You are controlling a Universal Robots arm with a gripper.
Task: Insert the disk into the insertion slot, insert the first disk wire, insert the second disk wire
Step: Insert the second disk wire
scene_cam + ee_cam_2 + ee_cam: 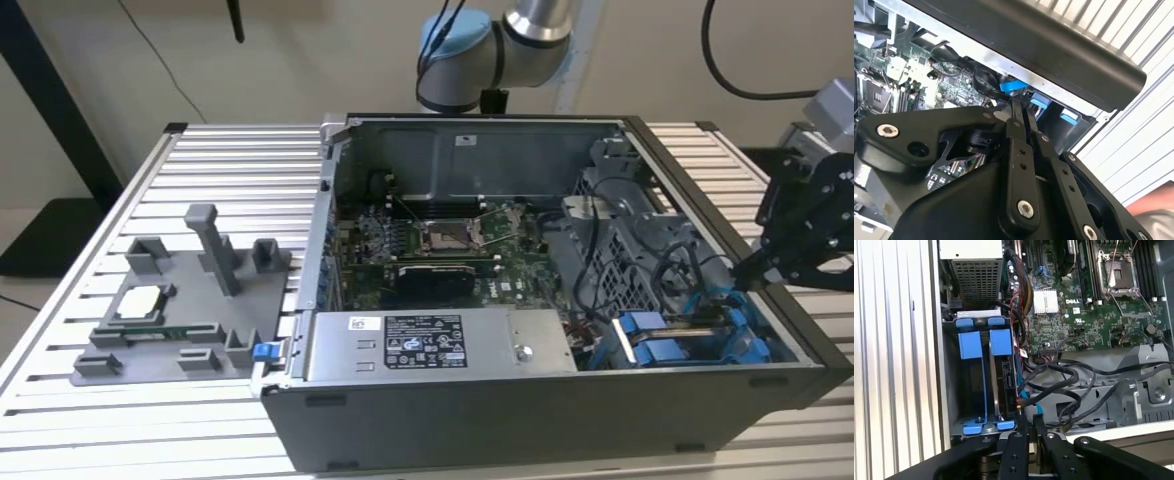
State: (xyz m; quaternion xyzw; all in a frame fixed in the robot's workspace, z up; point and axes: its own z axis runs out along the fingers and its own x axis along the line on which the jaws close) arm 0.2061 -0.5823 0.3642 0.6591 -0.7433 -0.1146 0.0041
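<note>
The insertion slot (948, 390), a grey metal bay with blue rails, sits in the case corner nearest my gripper and also shows in the exterior view (681, 345). The disk (1006, 375) stands edge-on inside it, under a blue carrier tab, with its dark connector side facing the wires. Loose black wires (1074, 375) and a thin blue wire (1030, 399) lie just beside the bay. My gripper (1029, 421) hovers over the bay's edge, close to these wires. Its fingers (1015, 117) are pressed together with only a thin gap. They hold the end of a dark disk wire. From the exterior view's right my gripper (742, 272) reaches into the case.
The open computer case (534, 420) lies on a slatted aluminium table (160, 430). A grey power-supply box (427, 345), the motherboard (441, 250) and a perforated cage (627, 265) fill it. A grey fixture (187, 320) with small parts stands at the exterior view's left.
</note>
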